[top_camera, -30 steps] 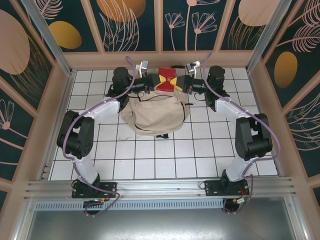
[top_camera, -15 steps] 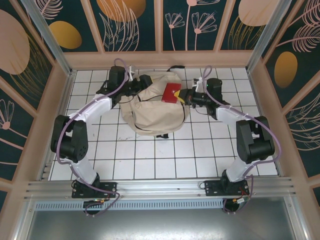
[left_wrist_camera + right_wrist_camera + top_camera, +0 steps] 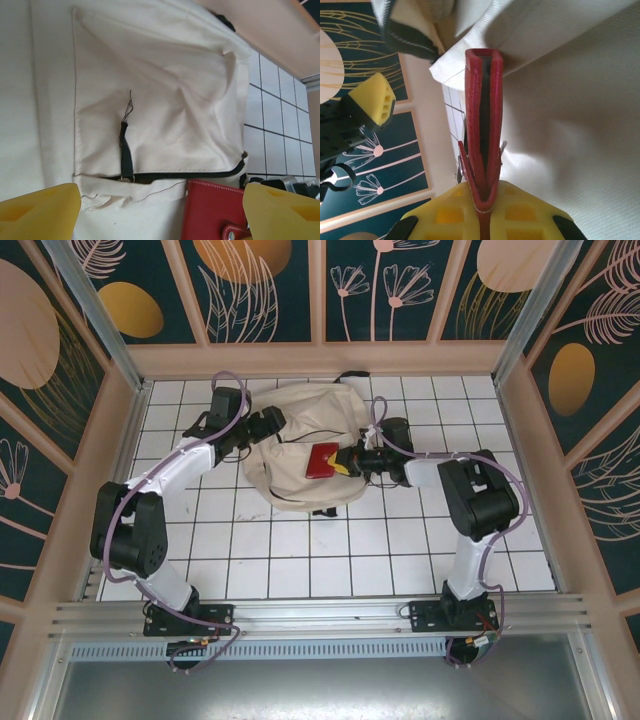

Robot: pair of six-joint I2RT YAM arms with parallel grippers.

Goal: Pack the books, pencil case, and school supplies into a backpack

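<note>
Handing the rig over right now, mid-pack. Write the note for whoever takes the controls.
The left pincer is open and holds nothing, poised over the backpack near its front pocket zip.
The right pincer is shut on the red case, gripped by one edge, above the backpack.
Done: red case is in hand at the bag.
Left: get the case inside and release it. Whether the books and pencil case are already packed cannot be told; check first.
</note>
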